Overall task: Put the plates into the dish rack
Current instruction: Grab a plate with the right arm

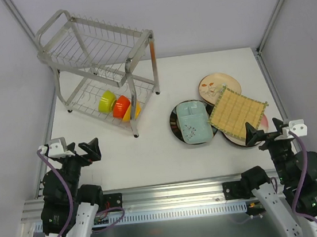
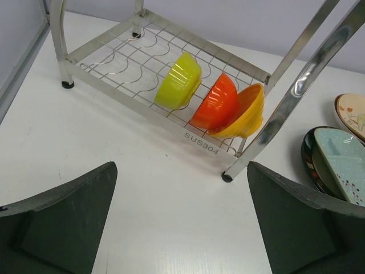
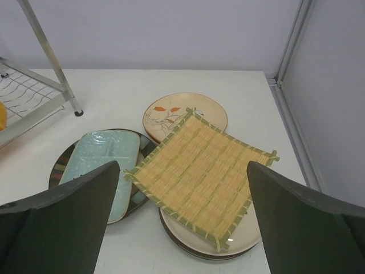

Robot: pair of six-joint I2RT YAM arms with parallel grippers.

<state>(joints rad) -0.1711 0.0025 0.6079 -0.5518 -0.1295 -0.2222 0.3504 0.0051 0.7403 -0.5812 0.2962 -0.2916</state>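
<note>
Two robot arms sit at the near edge of a white table [image 1: 151,154], with nothing in either grip. The left gripper [image 1: 92,151] hangs high over the table's left side, its dark fingers [image 2: 63,222] spread wide apart and facing the near corner of the dish rack [image 1: 96,57]. The silver wire rack stands at the far left corner of the table on its tubular legs. On its lower shelf three small bowls lean on edge in a row: a green bowl [image 1: 107,101], an orange bowl [image 1: 121,105] and a yellow bowl [image 1: 131,111], the last nearest the rack's front leg. The plates lie in a loose cluster on the right half of the table, well apart from the rack. A yellow woven square plate [image 1: 237,111] lies on top, tilted across a round cream plate [image 3: 245,237] beneath it, and its far corner overlaps a cream floral plate [image 1: 212,84]. Just to its left, a pale teal plate [image 1: 194,123] with divided sections rests on a round dark-rimmed plate [image 1: 176,129]. The right gripper [image 1: 252,136] hovers just at the near edge of the woven plate, its fingers [image 3: 302,222] also spread wide and closing on nothing.
</note>
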